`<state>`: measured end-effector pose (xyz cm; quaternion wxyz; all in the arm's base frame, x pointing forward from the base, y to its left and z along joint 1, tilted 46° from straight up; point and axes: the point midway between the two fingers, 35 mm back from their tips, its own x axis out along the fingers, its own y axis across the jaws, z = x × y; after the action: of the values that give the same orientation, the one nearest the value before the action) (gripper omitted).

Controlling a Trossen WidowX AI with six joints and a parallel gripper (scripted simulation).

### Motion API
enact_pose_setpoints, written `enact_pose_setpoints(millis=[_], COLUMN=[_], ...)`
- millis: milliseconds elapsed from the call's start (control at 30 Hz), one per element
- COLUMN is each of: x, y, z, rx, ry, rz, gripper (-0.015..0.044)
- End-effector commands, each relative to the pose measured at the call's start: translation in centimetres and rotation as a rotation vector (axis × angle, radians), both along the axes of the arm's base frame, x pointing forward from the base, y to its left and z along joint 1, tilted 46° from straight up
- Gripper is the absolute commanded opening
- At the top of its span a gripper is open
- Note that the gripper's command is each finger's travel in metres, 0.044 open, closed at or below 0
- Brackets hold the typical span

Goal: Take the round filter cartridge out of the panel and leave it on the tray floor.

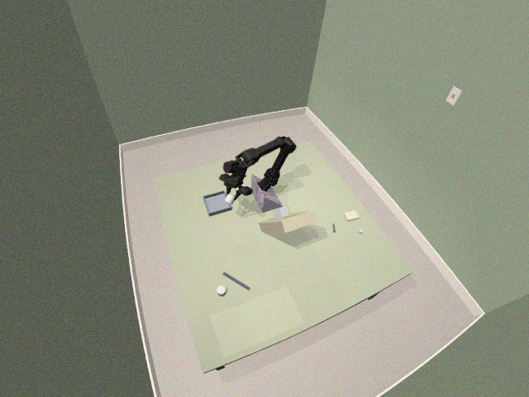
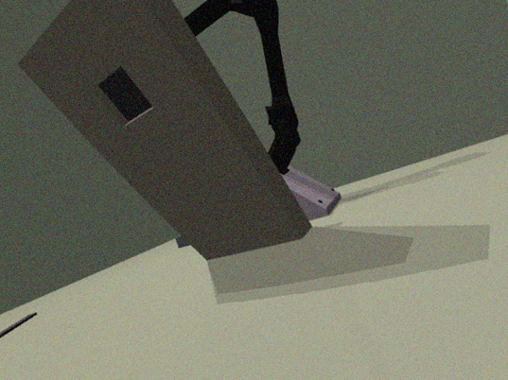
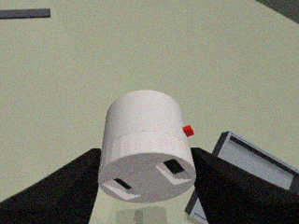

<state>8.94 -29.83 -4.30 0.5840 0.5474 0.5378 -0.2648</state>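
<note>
The white filter cartridge (image 1: 230,198) (image 3: 142,126) is out of the panel, between my gripper's fingertips. In the wrist view its face with two dark slots is toward the camera, and a small red tab sticks out at its side. My gripper (image 1: 232,196) (image 3: 146,156) is shut on the cartridge and holds it in the air by the tray's right side in the top view. The blue-grey tray (image 1: 210,212) (image 3: 220,146) shows at the lower right of the wrist view. The service panel (image 1: 298,222) (image 2: 182,168) leans; in the exterior view it hides my gripper and the cartridge.
The purple arm base (image 1: 267,201) (image 2: 311,194) stands between the tray and the panel. A pale plate (image 1: 281,211) lies at the panel's foot. A dark bar (image 1: 235,280) (image 3: 25,13) and a white round piece (image 1: 221,290) lie farther off. A beige block (image 1: 351,215) lies right of the panel.
</note>
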Motion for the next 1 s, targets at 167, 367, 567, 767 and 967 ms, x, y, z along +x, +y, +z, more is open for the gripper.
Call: enact_pose_setpoints(millis=[167, 367, 567, 767, 967], x=[-1.6, -6.0, -10.2, -13.9, -16.9], y=[-0.2, 1.0, 3.1, 6.2, 9.7], z=[-1.4, -5.0, -8.1, -10.6, -12.4], rx=[0.001, 0.003, 0.012, 0.028, 0.050], ry=[0.068, 0.177, 0.290, 0.402, 0.512], rz=[-0.084, -0.193, -0.306, -0.417, -0.524], gripper=[0.0000, 0.0000, 0.0000, 0.0000, 0.0000])
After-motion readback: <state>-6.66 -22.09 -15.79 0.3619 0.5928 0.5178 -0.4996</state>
